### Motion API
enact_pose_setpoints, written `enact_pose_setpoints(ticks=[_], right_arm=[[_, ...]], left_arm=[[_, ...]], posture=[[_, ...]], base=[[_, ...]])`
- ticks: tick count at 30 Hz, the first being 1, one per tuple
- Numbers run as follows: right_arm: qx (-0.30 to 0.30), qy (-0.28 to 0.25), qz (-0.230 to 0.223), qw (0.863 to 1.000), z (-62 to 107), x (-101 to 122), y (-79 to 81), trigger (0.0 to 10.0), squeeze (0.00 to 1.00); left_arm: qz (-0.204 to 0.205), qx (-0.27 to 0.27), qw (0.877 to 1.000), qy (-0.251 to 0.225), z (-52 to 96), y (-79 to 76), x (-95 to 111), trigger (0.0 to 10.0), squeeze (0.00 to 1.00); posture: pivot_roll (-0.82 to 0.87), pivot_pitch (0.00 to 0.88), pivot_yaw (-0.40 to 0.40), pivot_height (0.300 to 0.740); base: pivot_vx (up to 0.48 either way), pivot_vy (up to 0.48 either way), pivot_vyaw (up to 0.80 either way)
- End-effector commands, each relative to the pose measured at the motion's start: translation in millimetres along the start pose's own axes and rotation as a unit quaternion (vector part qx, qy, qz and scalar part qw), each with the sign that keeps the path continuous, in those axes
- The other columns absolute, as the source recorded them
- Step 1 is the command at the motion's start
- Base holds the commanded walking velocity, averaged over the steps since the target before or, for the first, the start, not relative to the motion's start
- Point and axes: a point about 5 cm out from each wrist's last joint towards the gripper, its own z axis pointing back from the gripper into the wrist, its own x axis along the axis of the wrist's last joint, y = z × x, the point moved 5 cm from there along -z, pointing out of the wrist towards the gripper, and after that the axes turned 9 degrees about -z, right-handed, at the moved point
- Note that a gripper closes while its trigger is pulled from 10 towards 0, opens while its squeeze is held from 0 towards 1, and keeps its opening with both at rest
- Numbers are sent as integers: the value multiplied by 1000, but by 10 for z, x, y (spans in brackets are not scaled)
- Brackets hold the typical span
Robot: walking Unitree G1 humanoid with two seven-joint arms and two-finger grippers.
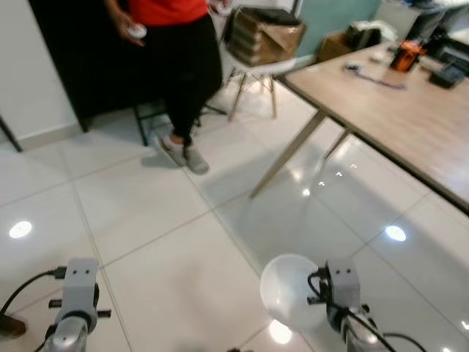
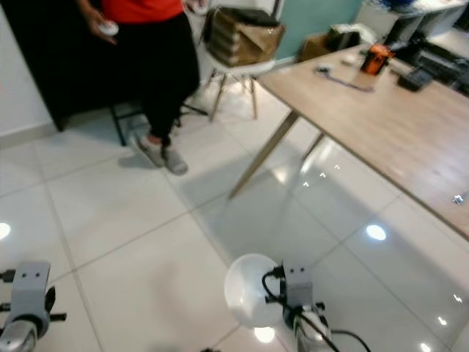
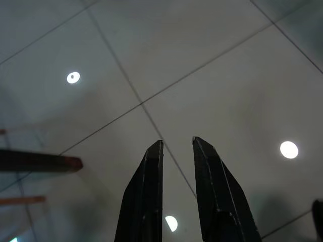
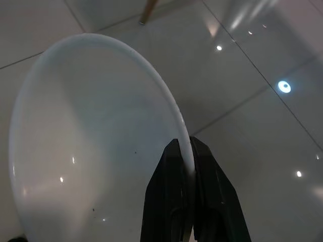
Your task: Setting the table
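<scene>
The right gripper pinches the rim of the white bowl, while the wooden table lies ahead to the robot's right, nearer that arm than the empty, slightly parted left gripper.

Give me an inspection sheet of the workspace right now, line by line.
Surface: wooden table ahead on the robot's right; glossy white tile floor.
Job's things: white bowl, pinched at its rim by the right end effector.
Clutter: orange object, dark items at the table's far end.
End effectors: left end effector slightly open, holding nothing, above the floor.
Cables: cord on the table; wires at both wrists.
Surroundings: a person standing; a chair carrying a box.
</scene>
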Motion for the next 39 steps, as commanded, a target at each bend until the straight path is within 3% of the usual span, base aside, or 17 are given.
enact_pose_setpoints(ticks=[1,22,28,32,34,38,39], right_arm=[[-2,13,-1,1000,32,-91,-15,10000,0],[1,7,-1,1000,10,-52,17,10000,0],[6,-13,-6,1000,-18,58,53,10000,0],[18,-56,-15,998,-79,322,143,10000,0],[20,-60,-16,998,-83,342,149,10000,0],[38,-118,-29,992,-129,729,285,10000,0],[38,-118,-29,992,-129,729,285,10000,0]], left_arm=[[4,-4,1000,19,34,-28,-126,10000,0],[8,-5,1000,15,15,-26,-102,10000,0],[19,-4,1000,-6,4,-17,30,10000,0],[15,-11,998,-61,-13,-34,367,10000,0],[14,-12,998,-65,-13,-37,392,10000,0],[16,-24,988,-153,48,-98,962,10000,0],[16,-24,988,-153,48,-98,962,10000,0]], posture=[[-23,67,23,740],[-17,57,24,740],[-14,63,26,740],[-14,63,26,740],[-14,63,26,740],[-5,70,27,740],[-5,70,27,740]], base=[[0,0,-781],[0,0,-781],[0,0,-781],[0,0,-781],[0,0,-781],[0,0,-781],[0,0,-781]])
